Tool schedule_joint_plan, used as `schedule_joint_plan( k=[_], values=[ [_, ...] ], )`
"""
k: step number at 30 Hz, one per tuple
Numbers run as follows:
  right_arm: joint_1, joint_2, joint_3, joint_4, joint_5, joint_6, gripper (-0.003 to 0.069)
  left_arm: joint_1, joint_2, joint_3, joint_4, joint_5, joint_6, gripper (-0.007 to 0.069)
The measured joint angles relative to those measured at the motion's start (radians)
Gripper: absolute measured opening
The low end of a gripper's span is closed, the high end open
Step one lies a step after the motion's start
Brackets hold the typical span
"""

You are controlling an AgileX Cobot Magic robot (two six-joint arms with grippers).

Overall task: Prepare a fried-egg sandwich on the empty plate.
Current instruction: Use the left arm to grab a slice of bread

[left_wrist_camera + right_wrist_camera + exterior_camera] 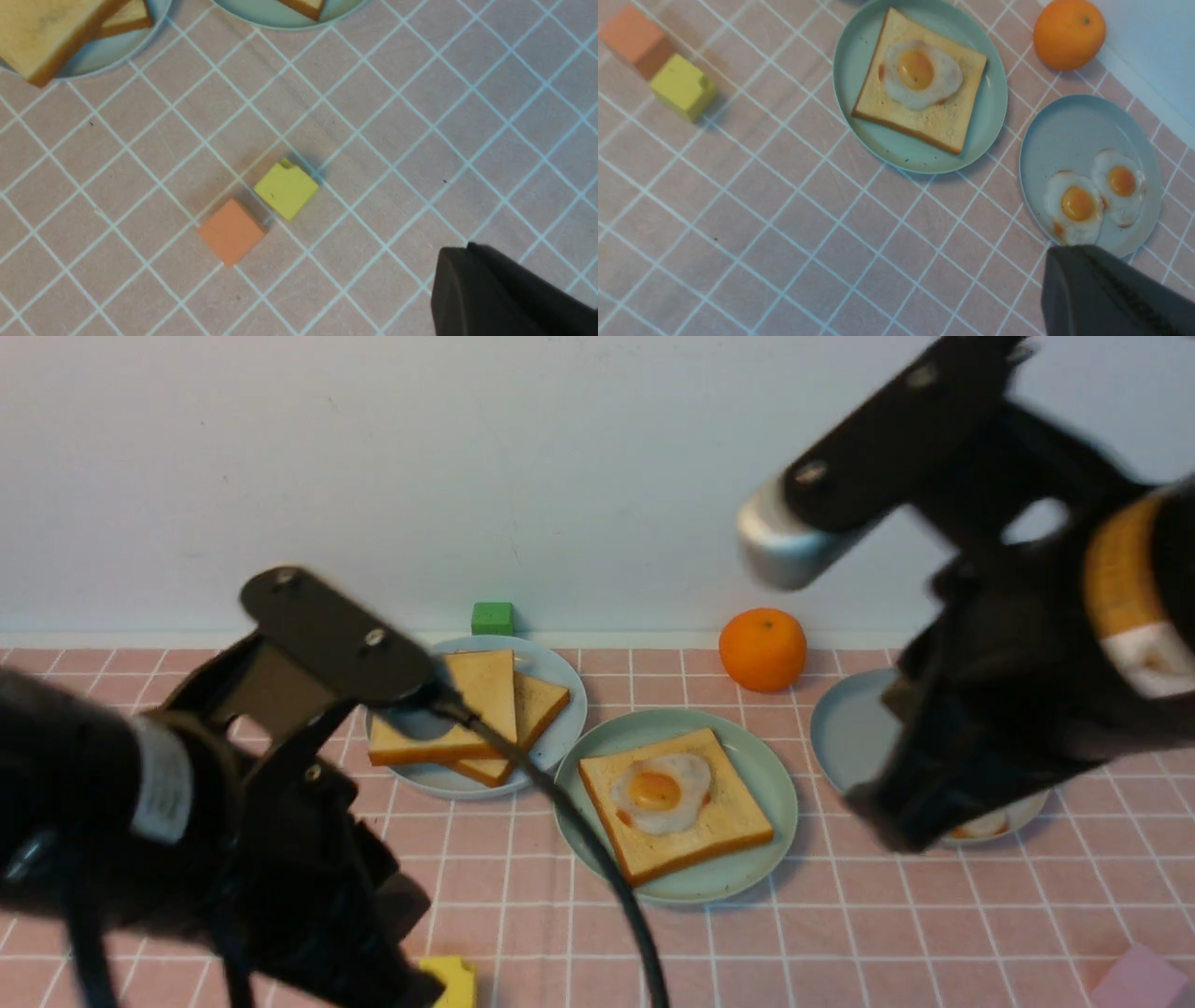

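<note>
A: Where is the mint-green plate point(767, 767) now?

B: On the bench point(840, 933), between the two arms: ahead and to the right of the left end effector point(401, 980), just left of the right end effector point(887, 821). It carries one toast slice point(709, 821) with a fried egg point(658, 791) on top, uncovered.

A: Are the end effectors grasping something?

B: No, neither one is. Both are blurred, and only a dark part shows.
</note>
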Motion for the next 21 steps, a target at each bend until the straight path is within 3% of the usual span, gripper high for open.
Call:
schedule_joint_plan(
  k=[5,6,7,9,16,21],
  values=[
    [0.0,-0.297,0.097,0.086,0.011,0.011,-0.0006,0.213,0.204,-0.129,-0.238,0.016,0.339,0.0013],
    [0.0,-0.308,0.102,0.092,0.01,0.013,-0.0006,0.227,0.217,-0.137,-0.254,0.016,0.353,0.0013],
    [0.0,-0.393,0.15,0.114,-0.008,0.026,-0.0005,0.276,0.267,-0.162,-0.304,0.006,0.468,0.0013],
    [0.0,-0.49,0.207,0.127,-0.044,0.04,-0.0002,0.319,0.325,-0.187,-0.332,-0.024,0.543,0.0013],
    [0.0,-0.655,0.312,0.142,-0.138,0.068,0.0001,0.366,0.518,-0.227,-0.224,-0.15,0.706,0.0034],
    [0.0,-0.65,0.319,0.152,-0.16,0.07,0.0003,0.366,0.61,-0.235,-0.185,-0.268,0.829,0.0166]
  ],
)
